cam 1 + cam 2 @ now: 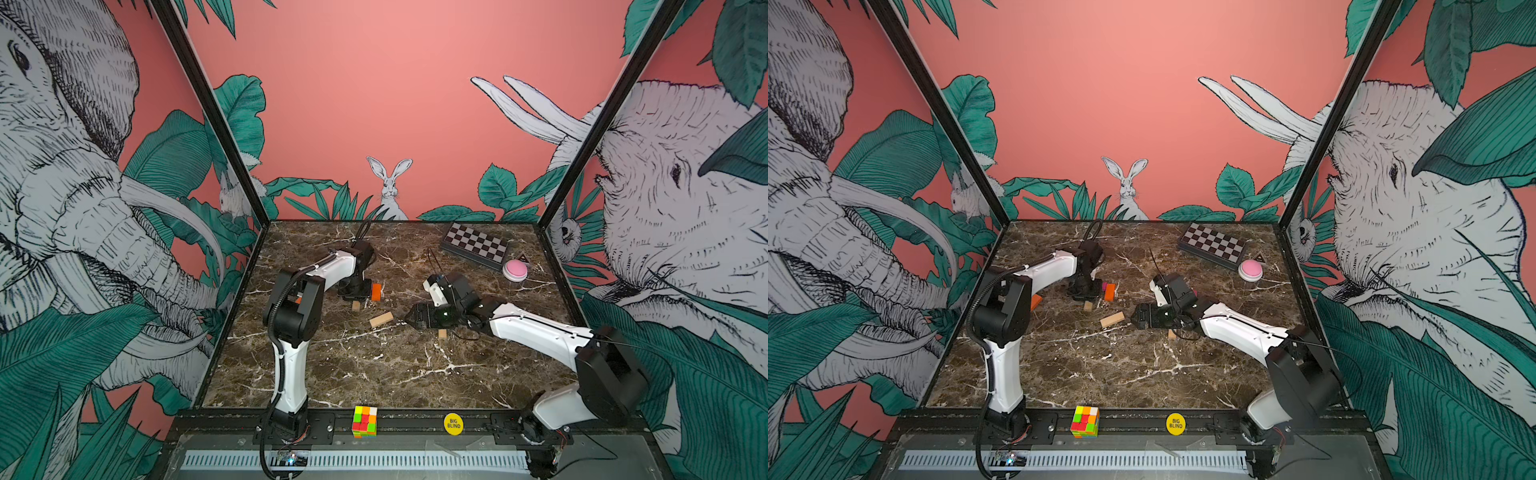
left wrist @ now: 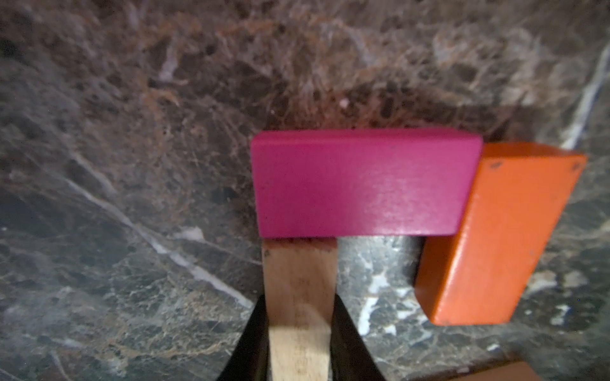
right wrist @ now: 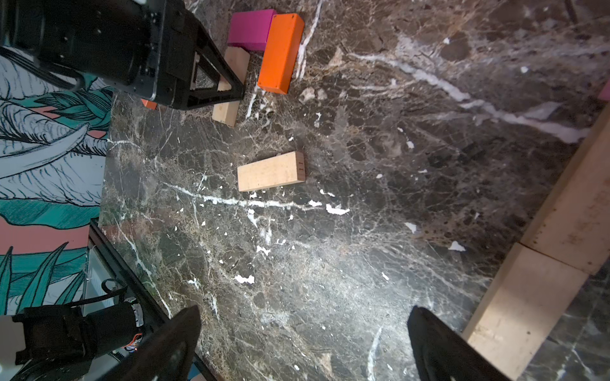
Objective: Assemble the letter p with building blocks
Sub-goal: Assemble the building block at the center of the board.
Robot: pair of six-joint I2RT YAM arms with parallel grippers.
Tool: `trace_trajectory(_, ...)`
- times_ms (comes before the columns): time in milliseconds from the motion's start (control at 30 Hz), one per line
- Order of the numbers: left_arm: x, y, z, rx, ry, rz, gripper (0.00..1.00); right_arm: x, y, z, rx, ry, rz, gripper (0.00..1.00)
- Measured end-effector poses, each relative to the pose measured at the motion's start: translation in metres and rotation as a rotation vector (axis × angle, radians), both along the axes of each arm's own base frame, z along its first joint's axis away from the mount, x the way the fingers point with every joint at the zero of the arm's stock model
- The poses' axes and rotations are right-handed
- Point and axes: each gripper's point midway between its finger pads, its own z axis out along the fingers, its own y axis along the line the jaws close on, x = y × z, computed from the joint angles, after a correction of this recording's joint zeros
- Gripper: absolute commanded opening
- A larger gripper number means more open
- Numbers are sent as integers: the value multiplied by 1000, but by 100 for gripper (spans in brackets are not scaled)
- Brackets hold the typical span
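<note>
My left gripper (image 2: pixel 299 300) is shut on a tan building block (image 2: pixel 298 297) that lies flat on the marble table. Its far end butts against a magenta block (image 2: pixel 359 183). An orange block (image 2: pixel 495 237) touches the magenta block's other end, and the three form a hook. In both top views the left gripper (image 1: pixel 355 293) stands over this group beside the orange block (image 1: pixel 376 291). A loose tan block (image 3: pixel 270 171) lies apart, just ahead of my right gripper (image 3: pixel 305 311), which is open and holds nothing. The right gripper (image 1: pixel 409 318) hovers low near that tan block (image 1: pixel 381 319).
Two tan blocks (image 3: pixel 561 231) lie end to end beside the right gripper; one end shows under the right arm (image 1: pixel 442 333). Another orange block (image 1: pixel 1036 301) lies behind the left arm. A checkered box (image 1: pixel 473 245) and pink button (image 1: pixel 515 270) sit back right. A puzzle cube (image 1: pixel 365 421) and yellow disc (image 1: pixel 453 424) rest on the front rail.
</note>
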Motion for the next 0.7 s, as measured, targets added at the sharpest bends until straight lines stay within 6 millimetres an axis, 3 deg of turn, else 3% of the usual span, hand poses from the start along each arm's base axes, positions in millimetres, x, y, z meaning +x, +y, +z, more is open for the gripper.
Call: trace_trajectory(700,0,0,-1,4,9,8,2,0,0,-1,0,2,-1,98)
